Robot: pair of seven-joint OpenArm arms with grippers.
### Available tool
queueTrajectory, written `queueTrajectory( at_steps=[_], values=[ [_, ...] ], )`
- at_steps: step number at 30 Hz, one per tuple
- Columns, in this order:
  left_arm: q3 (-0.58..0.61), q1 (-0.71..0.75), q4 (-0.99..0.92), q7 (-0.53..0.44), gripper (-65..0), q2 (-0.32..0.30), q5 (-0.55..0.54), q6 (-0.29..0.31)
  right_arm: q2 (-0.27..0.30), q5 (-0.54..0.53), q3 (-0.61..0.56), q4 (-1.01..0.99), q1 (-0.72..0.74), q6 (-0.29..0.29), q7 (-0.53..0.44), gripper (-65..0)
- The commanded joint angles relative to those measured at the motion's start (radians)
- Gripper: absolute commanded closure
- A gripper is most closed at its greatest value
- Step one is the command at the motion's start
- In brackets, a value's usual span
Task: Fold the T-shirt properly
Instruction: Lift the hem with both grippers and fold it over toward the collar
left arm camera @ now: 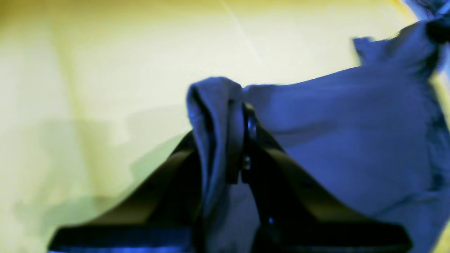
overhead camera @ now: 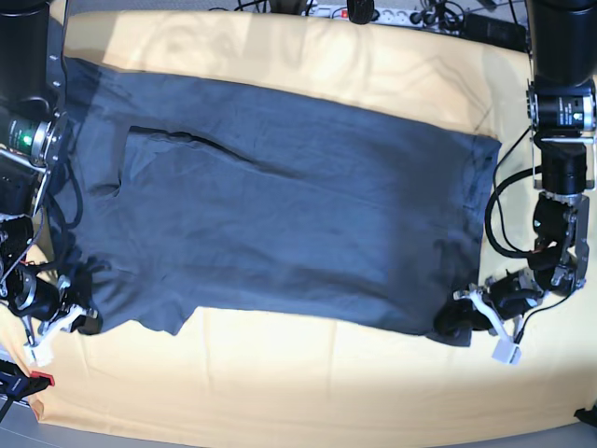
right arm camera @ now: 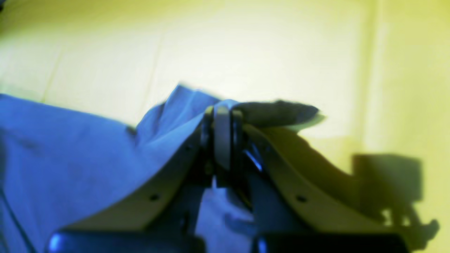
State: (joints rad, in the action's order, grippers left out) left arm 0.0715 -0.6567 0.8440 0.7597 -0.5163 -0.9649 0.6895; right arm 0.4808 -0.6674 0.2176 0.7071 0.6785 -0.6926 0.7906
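The dark slate-blue T-shirt [overhead camera: 280, 215] lies spread out flat across the table, with one sleeve folded in at the left. My left gripper [overhead camera: 455, 322] is at the shirt's near right corner; in the left wrist view the gripper [left arm camera: 239, 116] is shut on a bunched fold of the T-shirt [left arm camera: 351, 133]. My right gripper [overhead camera: 84, 322] is at the shirt's near left corner; in the right wrist view the gripper [right arm camera: 222, 116] is shut on the edge of the T-shirt [right arm camera: 70, 151]. Both pinched corners are raised slightly above the table.
A yellow-orange cloth [overhead camera: 308, 383] covers the table under the shirt. A power strip with cables [overhead camera: 373, 13] lies along the back edge. The arm bases stand at the far left [overhead camera: 23, 56] and far right [overhead camera: 560, 56].
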Motion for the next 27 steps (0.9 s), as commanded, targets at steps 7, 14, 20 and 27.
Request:
queueTrajectory(
  at_steps=[7,14,20,27],
  values=[
    [-0.008,-0.033,0.014,0.199,0.0,-0.038,-0.246,0.009,0.083,-0.132,-0.043,0.070,-0.076,-0.006,0.067,0.0],
    [-0.008,-0.013,0.030,0.360,0.0,-0.038,-0.431,0.009,0.169,-0.203,-0.043,0.381,-0.272,-0.006,0.127,0.0],
    [-0.008,0.043,0.167,0.537,0.0,-0.043,-0.519,0.009,0.209,-0.232,-0.042,0.510,-0.372,-0.006,0.152,0.0],
    [-0.008,0.063,0.288,0.550,0.0,-0.145,-0.519,0.009,0.265,-0.275,-0.041,0.528,-0.383,-0.006,0.199,0.0]
  ],
)
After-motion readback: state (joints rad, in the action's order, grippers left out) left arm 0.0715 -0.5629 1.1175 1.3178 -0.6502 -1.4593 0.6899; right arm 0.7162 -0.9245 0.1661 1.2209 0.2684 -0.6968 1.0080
